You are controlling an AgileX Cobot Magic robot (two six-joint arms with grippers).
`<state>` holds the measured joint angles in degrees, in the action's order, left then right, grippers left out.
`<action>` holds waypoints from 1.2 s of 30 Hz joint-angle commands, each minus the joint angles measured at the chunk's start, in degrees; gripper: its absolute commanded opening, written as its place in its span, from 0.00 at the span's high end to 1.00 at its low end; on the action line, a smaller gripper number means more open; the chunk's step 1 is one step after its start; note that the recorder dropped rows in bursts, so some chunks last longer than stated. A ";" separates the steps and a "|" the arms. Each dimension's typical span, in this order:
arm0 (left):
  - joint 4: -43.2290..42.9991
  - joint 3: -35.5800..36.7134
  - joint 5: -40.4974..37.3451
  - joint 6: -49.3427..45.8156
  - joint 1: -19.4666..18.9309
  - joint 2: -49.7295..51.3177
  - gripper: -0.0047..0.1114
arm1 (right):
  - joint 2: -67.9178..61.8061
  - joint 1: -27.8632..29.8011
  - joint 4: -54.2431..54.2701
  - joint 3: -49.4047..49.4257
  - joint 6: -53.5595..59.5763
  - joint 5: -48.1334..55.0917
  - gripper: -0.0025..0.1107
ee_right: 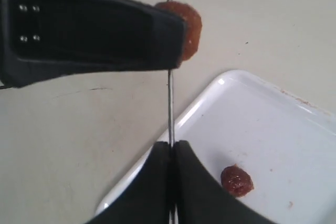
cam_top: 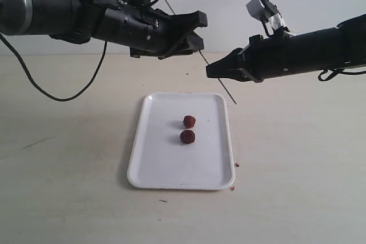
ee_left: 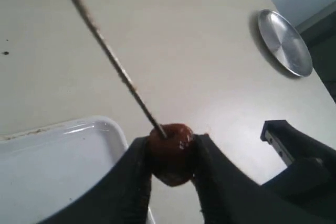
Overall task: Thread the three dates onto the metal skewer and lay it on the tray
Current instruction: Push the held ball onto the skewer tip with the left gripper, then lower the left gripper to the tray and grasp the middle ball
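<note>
**One date gripped on the skewer above the tray**

The first date was held aloft near the tray's far edge, clamped between the left jaws; the metal skewer was seen slanting into it, with the upper length sticking out past the left arm and the lower tip near the far right corner of the tray; lower down, the rod was pinched by the right jaws, closed tight on it; the second date and the third date were found lying close together near the tray's middle; a few reddish crumbs were scattered on the counter by the tray's right edge; a round metal disc was seen farther off on the counter.
</note>
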<state>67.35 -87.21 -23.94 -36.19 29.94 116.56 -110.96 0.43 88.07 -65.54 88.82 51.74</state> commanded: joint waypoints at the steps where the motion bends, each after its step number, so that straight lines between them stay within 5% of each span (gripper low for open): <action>1: -1.48 -0.03 0.34 -1.32 0.09 1.04 0.52 | 0.12 0.25 3.28 -0.57 1.43 0.33 0.98; 3: -1.63 -0.03 0.34 -1.32 0.09 0.83 0.34 | 0.12 0.25 3.28 -0.57 2.46 0.35 0.98; 6: -1.63 -0.03 0.34 -1.32 0.09 0.32 0.21 | 0.12 0.25 3.28 -0.57 3.52 -0.56 0.98; 12: -7.38 -0.03 0.23 -2.78 -0.26 -2.25 0.20 | 0.12 0.25 2.66 -0.57 2.99 -8.67 0.98; 17: -22.84 -0.03 -3.31 -2.01 0.33 -3.66 0.27 | 2.25 1.30 -10.41 -0.57 -9.52 -19.77 0.98; 24: -38.46 -0.81 -7.68 11.26 1.53 -1.65 0.31 | 7.86 4.94 -34.94 -0.57 -31.27 -21.89 0.98; 31: -63.71 -8.93 -21.01 23.56 6.14 4.53 0.32 | 8.82 5.04 -37.40 -0.57 -33.06 -21.61 0.98; 36: -67.35 -14.57 -25.39 30.43 8.77 8.84 0.32 | 8.82 5.04 -37.40 -0.57 -33.06 -21.61 0.98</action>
<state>2.04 -98.47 -46.37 -10.10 37.54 123.67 -102.74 5.28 50.89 -65.76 55.88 29.90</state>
